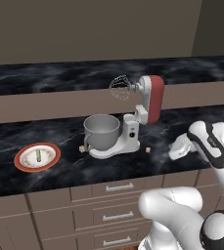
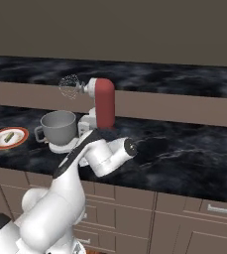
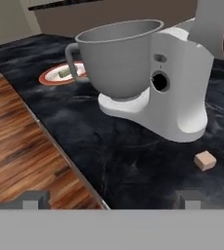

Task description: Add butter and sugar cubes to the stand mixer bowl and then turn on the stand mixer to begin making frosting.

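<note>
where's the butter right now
The butter lies on the orange-rimmed plate at the counter's left in the left base view, left of the stand mixer bowl.

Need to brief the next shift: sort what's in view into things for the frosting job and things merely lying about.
For the job:
- butter, on the plate
- sugar cubes, on the counter beside the mixer
- bowl, seated on the mixer's base
- mixer, head tilted up
- fingers, wide apart

Lying about:
- plate, merely carrying the butter
- counter
- drawers
</note>
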